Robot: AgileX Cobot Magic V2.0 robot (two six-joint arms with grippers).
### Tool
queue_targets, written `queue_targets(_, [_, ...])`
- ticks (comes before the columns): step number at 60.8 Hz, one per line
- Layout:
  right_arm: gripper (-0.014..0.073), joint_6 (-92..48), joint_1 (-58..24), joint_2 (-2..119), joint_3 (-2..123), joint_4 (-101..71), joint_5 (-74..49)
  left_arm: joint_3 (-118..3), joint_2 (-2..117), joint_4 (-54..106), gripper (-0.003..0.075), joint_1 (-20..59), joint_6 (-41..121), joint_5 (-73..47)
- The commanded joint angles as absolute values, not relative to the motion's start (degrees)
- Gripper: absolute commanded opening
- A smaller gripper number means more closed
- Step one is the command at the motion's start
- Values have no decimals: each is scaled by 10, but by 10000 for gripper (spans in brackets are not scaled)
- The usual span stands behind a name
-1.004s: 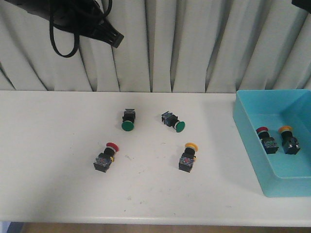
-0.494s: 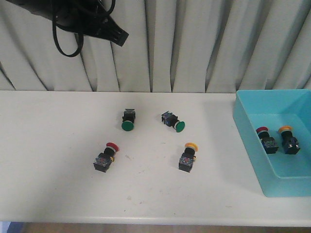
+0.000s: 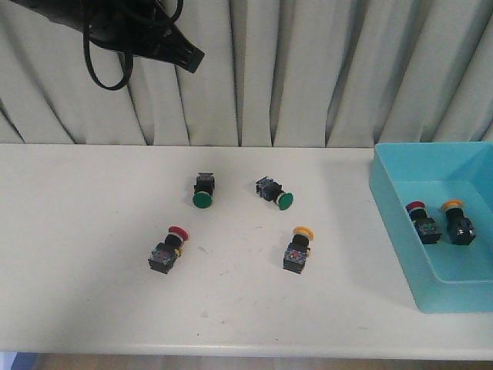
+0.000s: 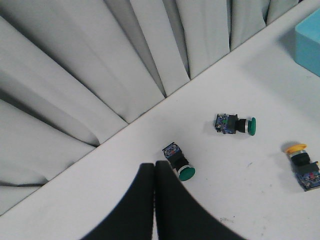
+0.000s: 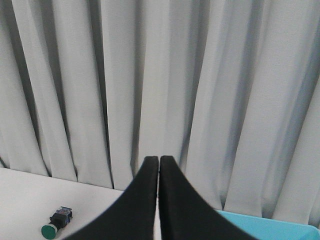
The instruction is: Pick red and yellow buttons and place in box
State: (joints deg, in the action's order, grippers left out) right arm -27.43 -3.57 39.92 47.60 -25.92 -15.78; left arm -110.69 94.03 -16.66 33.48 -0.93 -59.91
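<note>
A red button (image 3: 169,247) lies on the white table left of centre. A yellow button (image 3: 297,248) lies right of centre and also shows in the left wrist view (image 4: 303,165). The light-blue box (image 3: 389,202) stands at the right edge and holds one red button (image 3: 422,220) and one yellow button (image 3: 457,221). My left gripper (image 4: 154,166) is shut and empty, high above the table's back left; its arm (image 3: 154,38) shows at the top of the front view. My right gripper (image 5: 159,160) is shut and empty, facing the curtain, outside the front view.
Two green-capped switches (image 3: 202,190) (image 3: 275,193) lie behind the red and yellow buttons; they also show in the left wrist view (image 4: 178,162) (image 4: 235,124). A grey pleated curtain (image 3: 308,69) hangs behind the table. A corner of the box (image 5: 270,231) shows in the right wrist view.
The left arm at the top of the front view has stayed still over the last second. The buttons and the box have not moved.
</note>
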Motion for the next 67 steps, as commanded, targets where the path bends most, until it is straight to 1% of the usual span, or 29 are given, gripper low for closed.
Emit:
queue_targets(1, [-8, -273, -36, 399, 491, -265, -123, -1120, 918, -173, -6, 336, -16, -570])
queue_targets(13, [-8, -273, -36, 399, 491, -265, -123, -1120, 918, -175, -6, 336, -15, -570])
queue_targets(20, [-8, -273, -36, 399, 491, -265, -123, -1120, 915, -220, -6, 336, -14, -567])
queue_targets(24, [-8, -273, -36, 399, 491, -265, -123, -1108, 896, -224, -6, 336, -14, -569])
queue_targets(28, [-8, -273, -36, 398, 491, -265, -123, -1066, 855, -222, -6, 336, -15, -533])
queue_targets(31, [-8, -273, -36, 398, 491, -265, -123, -1008, 811, -219, -6, 330, -15, -492])
queue_targets(36, [-8, -273, -36, 399, 491, -265, -124, -892, 736, -194, -6, 306, -21, -392])
queue_targets(46, [-8, -273, -36, 398, 491, -265, -123, -605, 556, -125, -6, 235, -64, -185])
queue_targets(53, [-8, -273, -36, 398, 491, -265, -123, -416, 458, -115, -6, 194, -65, -59])
queue_targets(60, [-8, -273, -36, 398, 491, -265, -123, -256, 366, -91, -6, 152, -68, 20])
queue_targets(67, [-8, -273, -36, 398, 491, -265, -123, -136, 294, -86, -6, 110, -76, 68])
